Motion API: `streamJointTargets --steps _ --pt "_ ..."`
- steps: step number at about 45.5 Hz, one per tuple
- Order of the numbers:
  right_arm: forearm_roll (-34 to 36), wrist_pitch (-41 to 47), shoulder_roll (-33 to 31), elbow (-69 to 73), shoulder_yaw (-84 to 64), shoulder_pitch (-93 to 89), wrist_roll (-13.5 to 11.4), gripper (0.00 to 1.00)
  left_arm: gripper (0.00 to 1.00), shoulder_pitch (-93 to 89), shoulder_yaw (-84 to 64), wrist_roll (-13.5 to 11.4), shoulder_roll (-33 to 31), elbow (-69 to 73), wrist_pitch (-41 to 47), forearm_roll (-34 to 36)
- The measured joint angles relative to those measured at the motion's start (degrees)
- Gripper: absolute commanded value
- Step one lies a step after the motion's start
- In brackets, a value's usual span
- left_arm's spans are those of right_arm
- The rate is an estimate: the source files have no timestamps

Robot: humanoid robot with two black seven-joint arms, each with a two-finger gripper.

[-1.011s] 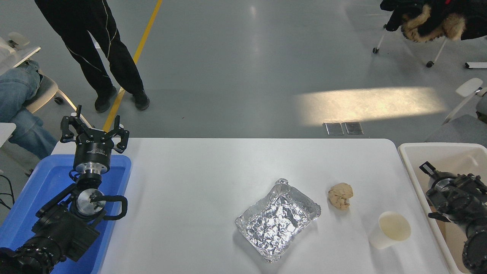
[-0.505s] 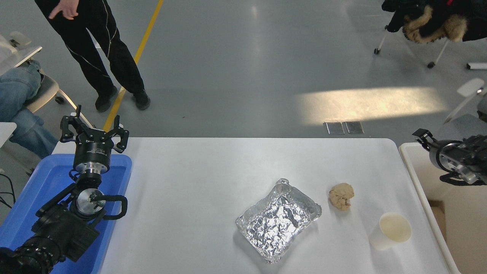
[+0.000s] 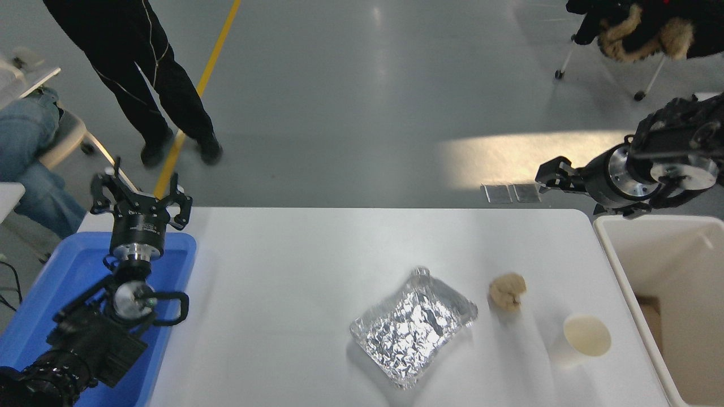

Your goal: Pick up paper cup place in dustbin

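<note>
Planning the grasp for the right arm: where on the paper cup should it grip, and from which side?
Probably across the paper cup just under its rim, coming from above. It stands upright with the mouth open and clear space around it. The right claw is high over the table's far edge.

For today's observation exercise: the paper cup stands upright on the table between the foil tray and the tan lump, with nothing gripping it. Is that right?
One detail is wrong. In the head view the paper cup is not between them: it stands nearer the dustbin, to the right of both the tan lump and the foil tray. It is upright on the table, with nothing gripping it.
</note>
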Motion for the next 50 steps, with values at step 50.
streamJointTargets --steps 50 --pt "-6.56 13.25 -1.18 10.33 -1.61 14.51 -0.3 1.0 0.99 0.02 -0.1 -0.03 -0.03 -0.02 0.08 -0.04"
